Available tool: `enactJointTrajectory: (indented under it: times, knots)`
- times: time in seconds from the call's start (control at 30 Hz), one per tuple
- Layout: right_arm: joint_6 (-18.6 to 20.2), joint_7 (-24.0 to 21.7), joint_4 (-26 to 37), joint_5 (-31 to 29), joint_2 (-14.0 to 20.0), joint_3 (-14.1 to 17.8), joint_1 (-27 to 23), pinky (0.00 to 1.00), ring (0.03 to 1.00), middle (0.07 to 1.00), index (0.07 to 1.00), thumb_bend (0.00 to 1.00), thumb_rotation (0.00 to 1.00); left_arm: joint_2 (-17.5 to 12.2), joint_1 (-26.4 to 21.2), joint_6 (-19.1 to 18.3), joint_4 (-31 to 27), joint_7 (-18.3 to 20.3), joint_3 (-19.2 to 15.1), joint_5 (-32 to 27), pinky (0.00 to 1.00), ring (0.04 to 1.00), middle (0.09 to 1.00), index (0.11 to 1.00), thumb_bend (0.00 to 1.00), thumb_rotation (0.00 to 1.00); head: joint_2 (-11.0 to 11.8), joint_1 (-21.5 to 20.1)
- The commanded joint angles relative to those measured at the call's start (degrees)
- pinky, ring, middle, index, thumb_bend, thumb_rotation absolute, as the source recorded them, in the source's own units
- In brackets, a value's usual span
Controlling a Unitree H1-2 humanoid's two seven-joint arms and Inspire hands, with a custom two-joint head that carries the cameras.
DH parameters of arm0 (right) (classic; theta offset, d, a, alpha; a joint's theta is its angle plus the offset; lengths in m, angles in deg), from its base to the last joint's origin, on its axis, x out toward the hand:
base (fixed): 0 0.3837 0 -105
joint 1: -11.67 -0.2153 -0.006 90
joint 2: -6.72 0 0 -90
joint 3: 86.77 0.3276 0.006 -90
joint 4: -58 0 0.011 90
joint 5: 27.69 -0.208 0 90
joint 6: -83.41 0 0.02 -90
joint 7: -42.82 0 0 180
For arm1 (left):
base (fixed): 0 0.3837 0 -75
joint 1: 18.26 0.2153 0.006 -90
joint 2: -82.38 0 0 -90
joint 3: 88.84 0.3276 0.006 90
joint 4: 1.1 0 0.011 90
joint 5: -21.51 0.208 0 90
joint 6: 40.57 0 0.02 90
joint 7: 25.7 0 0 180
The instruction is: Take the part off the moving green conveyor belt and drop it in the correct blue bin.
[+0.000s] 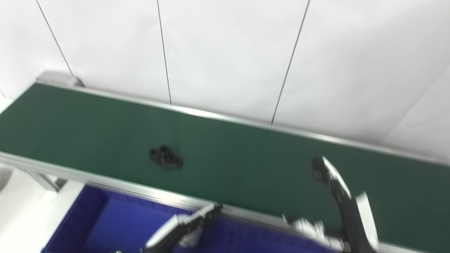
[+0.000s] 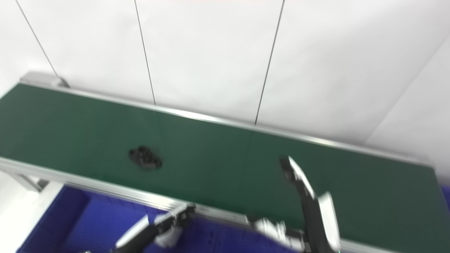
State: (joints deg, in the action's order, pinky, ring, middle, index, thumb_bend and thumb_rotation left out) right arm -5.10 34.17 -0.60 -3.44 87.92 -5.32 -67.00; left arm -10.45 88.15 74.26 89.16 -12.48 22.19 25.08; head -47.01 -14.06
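A white panelled wall (image 1: pixel 228 52) with thin dark vertical seams (image 1: pixel 163 52) rises behind. A pale white surface (image 1: pixel 21 207) shows at lower left.

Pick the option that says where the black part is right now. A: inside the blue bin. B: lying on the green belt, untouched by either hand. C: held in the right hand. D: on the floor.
B: the black part lies on the green belt, clear of the left hand and right hand.

We see bright, even light, washed-out white wall (image 1: pixel 225 52), motion blur throughout, robot hands smeared, faint shadows only.
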Motion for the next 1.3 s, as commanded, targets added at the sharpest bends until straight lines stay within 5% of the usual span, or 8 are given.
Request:
enactJointTrajectory:
  times: [0.0, 0.23, 0.87, 1.27]
  knots:
    - [5.8, -3.6, 3.0, 1.1, 0.5, -0.5, -4.0, 0.75, 0.822, 0.863, 0.881, 0.87, 0.49, -1.0, -0.2, 2.0, -3.3, 0.6, -0.9, -0.3, 0.83, 0.895, 0.939, 0.940, 0.83, 0.46, -0.1, 0.0]
    - [12.6, -7.3, 0.2, 6.7, 0.4, -3.8, -11.3, 0.69, 0.779, 0.828, 0.857, 0.88, 0.49, -1.9, 0.0, 1.8, -5.1, 2.2, -2.1, 0.8, 0.79, 0.867, 0.923, 0.932, 0.81, 0.43, -1.0, -0.3]
    - [12.5, -7.3, -17.4, 14.2, -0.1, -10.5, -22.9, 0.67, 0.760, 0.809, 0.843, 0.86, 0.37, -1.6, 0.5, 2.1, -4.1, 3.6, -3.1, 0.4, 0.78, 0.860, 0.912, 0.930, 0.82, 0.44, 2.4, 1.4]
    - [14.0, -7.8, -27.7, 20.4, -1.5, -16.4, -30.2, 0.71, 0.786, 0.826, 0.847, 0.85, 0.39, -1.3, 0.5, 2.0, -3.8, 4.1, -2.7, 0.9, 0.78, 0.855, 0.902, 0.909, 0.82, 0.43, 4.2, 2.1]
